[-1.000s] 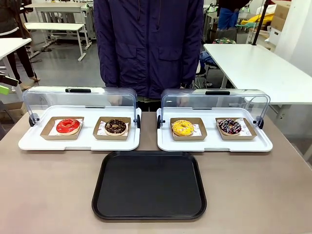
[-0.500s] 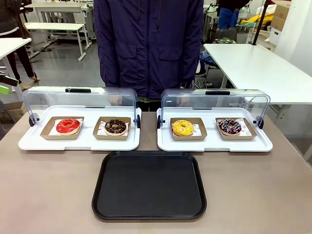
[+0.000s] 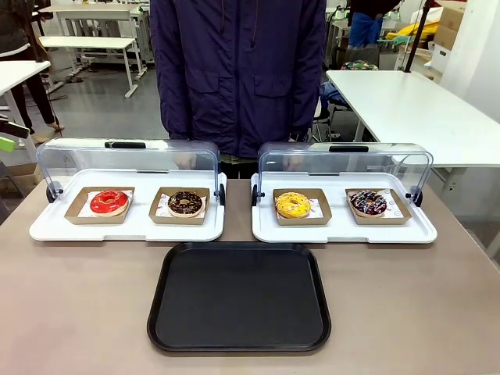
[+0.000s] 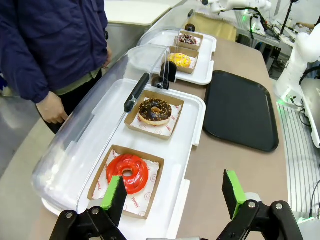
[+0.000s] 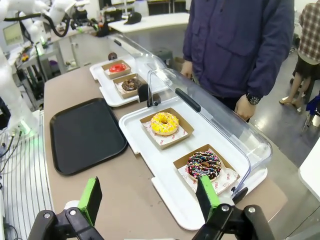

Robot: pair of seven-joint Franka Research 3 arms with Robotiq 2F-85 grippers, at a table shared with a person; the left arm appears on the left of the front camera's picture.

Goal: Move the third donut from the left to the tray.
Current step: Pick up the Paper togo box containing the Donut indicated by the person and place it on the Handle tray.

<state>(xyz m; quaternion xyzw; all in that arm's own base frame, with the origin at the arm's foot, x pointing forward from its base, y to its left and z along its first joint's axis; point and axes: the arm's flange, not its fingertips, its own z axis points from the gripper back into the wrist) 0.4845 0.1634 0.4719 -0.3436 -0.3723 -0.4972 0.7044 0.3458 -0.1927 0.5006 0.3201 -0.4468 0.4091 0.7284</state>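
The third donut from the left (image 3: 293, 205) has yellow icing with sprinkles and lies in a brown cardboard holder on the right white tray, left slot; I also see this donut (image 5: 164, 123) (image 4: 180, 59) in both wrist views. The black tray (image 3: 239, 297) (image 5: 85, 134) (image 4: 242, 108) lies bare in front of the white trays. My left gripper (image 4: 173, 194) hangs open above the left white tray's end, near the red donut (image 4: 127, 173). My right gripper (image 5: 149, 199) is open above the table's right end, short of the sprinkled chocolate donut (image 5: 204, 164).
Two white trays (image 3: 47, 226) (image 3: 422, 230) with raised clear lids hold a red donut (image 3: 108, 201), a chocolate donut (image 3: 185, 203) and a sprinkled chocolate donut (image 3: 367, 202). A person in a dark jacket (image 3: 238, 70) stands at the far edge, hands behind the lids.
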